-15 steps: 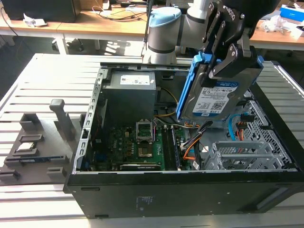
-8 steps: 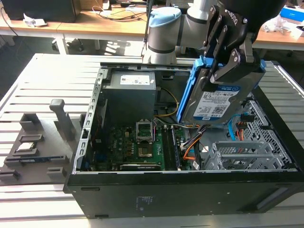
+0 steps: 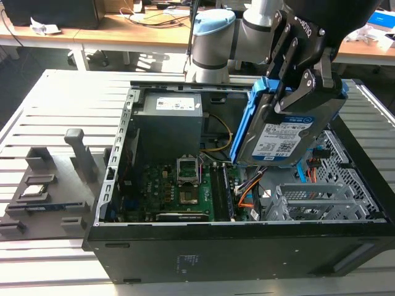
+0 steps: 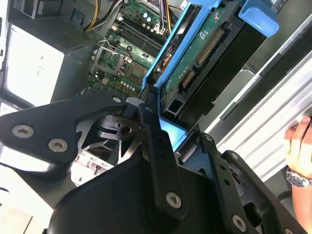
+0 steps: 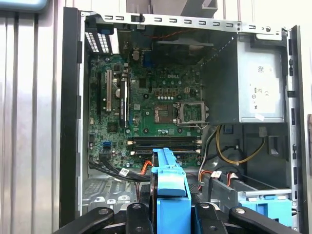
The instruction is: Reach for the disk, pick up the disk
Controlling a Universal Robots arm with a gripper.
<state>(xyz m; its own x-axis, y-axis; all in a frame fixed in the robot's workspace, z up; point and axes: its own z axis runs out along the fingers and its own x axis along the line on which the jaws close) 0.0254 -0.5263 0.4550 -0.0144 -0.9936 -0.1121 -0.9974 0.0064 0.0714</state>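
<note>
Clamped on the disk [image 3: 289, 126], the gripper [image 3: 302, 77] holds it tilted in the air above the open computer case [image 3: 247, 246], at about two o'clock from the motherboard [image 3: 185, 185] in the exterior view. Its black fingers [image 3: 307, 86] press the labelled silver face from above, and the blue side rails [image 3: 247, 117] frame the drive on both long edges. In the second wrist view the drive's circuit-board underside [image 4: 204, 53] faces the camera, with the linkage closed around the blue frame.

To do this step well, I judge the grip should stay firm and the lift go straight up, since the drive hangs over the orange and grey cables [image 3: 247, 194] and the empty metal drive cage [image 3: 315, 200]; a tilt or swing could snag a rail on them.

From the exterior view's left: a grey fixture block [image 3: 52, 185] with small parts sits at nine o'clock from the case, on a slatted metal table [image 3: 43, 105]. Wooden desks [image 3: 123, 28] stand behind, at twelve o'clock. A person's hand [image 4: 298, 146] wearing a wristwatch shows at the table's edge in the second wrist view.
</note>
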